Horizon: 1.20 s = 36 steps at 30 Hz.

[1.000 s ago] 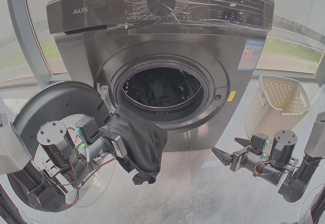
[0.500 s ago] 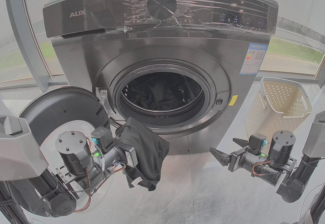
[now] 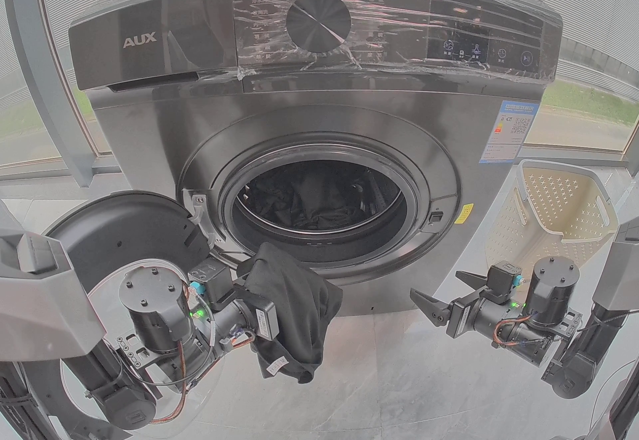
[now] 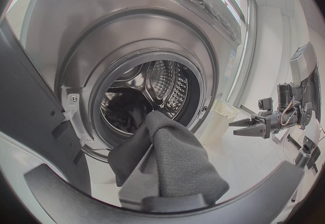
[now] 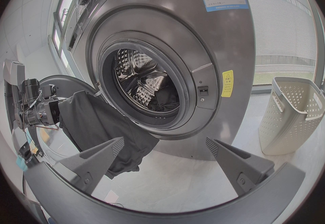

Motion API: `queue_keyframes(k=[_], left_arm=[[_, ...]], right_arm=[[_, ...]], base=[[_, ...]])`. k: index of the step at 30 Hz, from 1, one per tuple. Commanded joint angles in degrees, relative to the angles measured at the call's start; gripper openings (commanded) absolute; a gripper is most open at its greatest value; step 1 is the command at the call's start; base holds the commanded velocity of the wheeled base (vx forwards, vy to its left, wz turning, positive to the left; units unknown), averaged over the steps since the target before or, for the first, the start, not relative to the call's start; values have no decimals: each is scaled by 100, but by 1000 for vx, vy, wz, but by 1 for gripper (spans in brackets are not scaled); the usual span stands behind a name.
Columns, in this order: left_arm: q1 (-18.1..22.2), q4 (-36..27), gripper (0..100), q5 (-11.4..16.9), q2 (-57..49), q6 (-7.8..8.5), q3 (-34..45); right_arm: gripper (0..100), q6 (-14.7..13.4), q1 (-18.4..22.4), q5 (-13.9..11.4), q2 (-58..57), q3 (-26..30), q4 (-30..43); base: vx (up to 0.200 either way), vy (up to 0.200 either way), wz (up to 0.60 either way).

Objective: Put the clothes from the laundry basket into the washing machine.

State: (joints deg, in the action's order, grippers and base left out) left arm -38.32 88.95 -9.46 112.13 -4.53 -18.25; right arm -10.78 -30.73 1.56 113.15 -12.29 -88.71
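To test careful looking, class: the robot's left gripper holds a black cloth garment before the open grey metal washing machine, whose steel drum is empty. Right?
Wrong in one respect: the steel drum is not empty; the head view shows dark clothes lying inside. The left gripper does hold the black cloth garment before the open grey metal washing machine.

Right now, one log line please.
left gripper: shut on black garment | right gripper: open, empty | washer door: open

Logo lettering (image 3: 140, 39) on washing machine (image 3: 166, 129) panel, blue energy label (image 3: 509, 131), yellow warning sticker (image 3: 463, 213) on front
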Motion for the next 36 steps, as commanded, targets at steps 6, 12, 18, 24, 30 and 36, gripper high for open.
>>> queue_keyframes(k=[6, 12, 18, 24, 30, 36], left_arm=[[-44, 25, 0, -3, 72, -4, 14], [-62, 25, 0, -3, 72, -4, 23], [-115, 25, 0, -74, 134, -12, 23], [-545, 34, 0, -144, 134, -91, 23], [-739, 25, 0, -117, 406, -223, -355], [-633, 25, 0, -144, 1171, -188, -1172]], right_arm=[[100, -3, -3, 2, 23, -2, -6], [100, -3, -12, 2, 23, -2, -6], [100, -3, -38, 2, 23, -2, -6], [100, -3, -126, 2, -4, 25, -6], [100, -3, -135, -7, -100, 7, 3], [100, 5, -231, -7, -153, 16, 3]], base=[[0, 0, 0], [0, 0, 0], [100, 0, 0], [0, 0, 0], [0, 0, 0], [0, 0, 0]])
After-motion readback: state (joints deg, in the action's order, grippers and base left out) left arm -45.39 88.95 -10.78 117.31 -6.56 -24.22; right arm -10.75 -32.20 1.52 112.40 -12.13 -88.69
